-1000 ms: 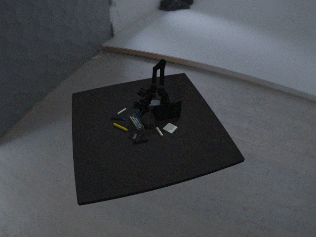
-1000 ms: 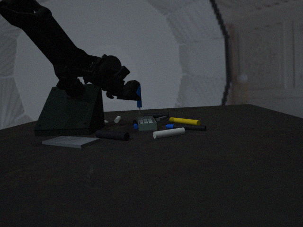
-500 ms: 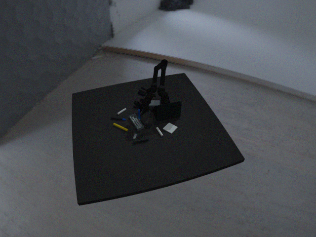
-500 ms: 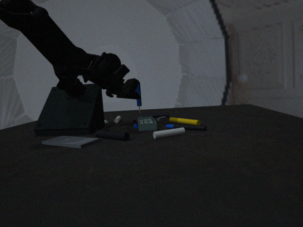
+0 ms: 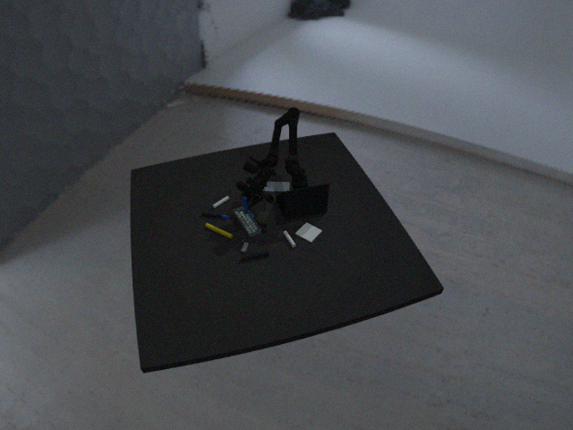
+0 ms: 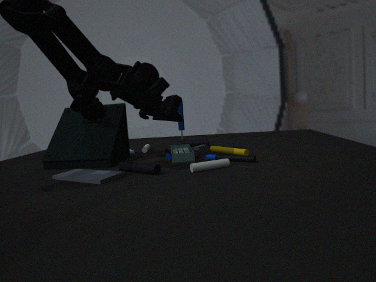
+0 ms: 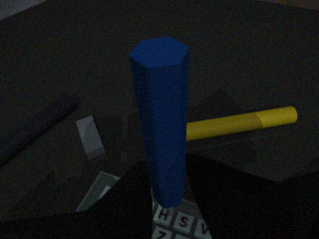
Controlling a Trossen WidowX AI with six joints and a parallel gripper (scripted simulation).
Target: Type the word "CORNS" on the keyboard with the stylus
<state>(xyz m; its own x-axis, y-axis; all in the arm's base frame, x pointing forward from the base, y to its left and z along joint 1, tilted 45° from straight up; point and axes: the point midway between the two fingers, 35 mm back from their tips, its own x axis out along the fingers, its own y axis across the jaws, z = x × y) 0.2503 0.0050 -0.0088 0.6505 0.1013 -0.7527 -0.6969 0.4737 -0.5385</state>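
Note:
My gripper (image 5: 245,199) (image 6: 181,116) (image 7: 166,165) is shut on the blue stylus (image 6: 181,126) (image 7: 161,110), which stands nearly upright between the fingers. Its thin pale tip points down and, in the exterior view, is a little above the keyboard, with a gap between them. The small grey-green keyboard (image 5: 248,223) (image 6: 183,157) (image 7: 95,193) lies on the dark desk under the stylus. In the wrist view the keys H, S, V and part of Z show just below the stylus; the black fingers hide most others, and the tip is hidden there.
A yellow cylinder (image 5: 218,230) (image 6: 224,150) (image 7: 224,127), a black pen with a blue end (image 6: 235,158) and a white cylinder (image 6: 209,165) lie beside the keyboard. A grey block (image 7: 91,135) and a dark cylinder (image 7: 40,124) lie beyond it. A dark green wedge (image 6: 87,139) stands near the arm.

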